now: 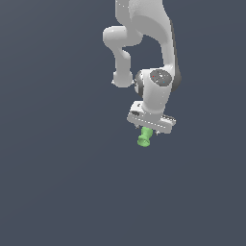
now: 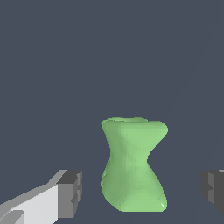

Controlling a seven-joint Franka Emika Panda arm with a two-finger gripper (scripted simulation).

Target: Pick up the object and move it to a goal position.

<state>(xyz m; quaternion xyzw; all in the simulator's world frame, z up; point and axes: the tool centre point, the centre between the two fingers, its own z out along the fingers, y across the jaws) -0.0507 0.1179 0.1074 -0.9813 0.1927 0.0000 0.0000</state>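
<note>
The object point(image 1: 144, 138) is a small bright green spool-like piece with a narrow waist and wider ends. In the exterior view it sits just below the white hand of the arm. In the wrist view the object point(image 2: 133, 166) stands between my two dark fingertips point(image 2: 71, 192). There is a clear gap on each side, so neither pad touches it. My gripper point(image 2: 142, 191) is open around the object; in the exterior view the gripper point(image 1: 147, 130) points down over it and its fingers are hard to make out.
A plain dark grey-blue surface point(image 1: 57, 182) fills both views. The white arm's links point(image 1: 144, 29) rise behind the hand toward the top of the exterior view. Nothing else shows.
</note>
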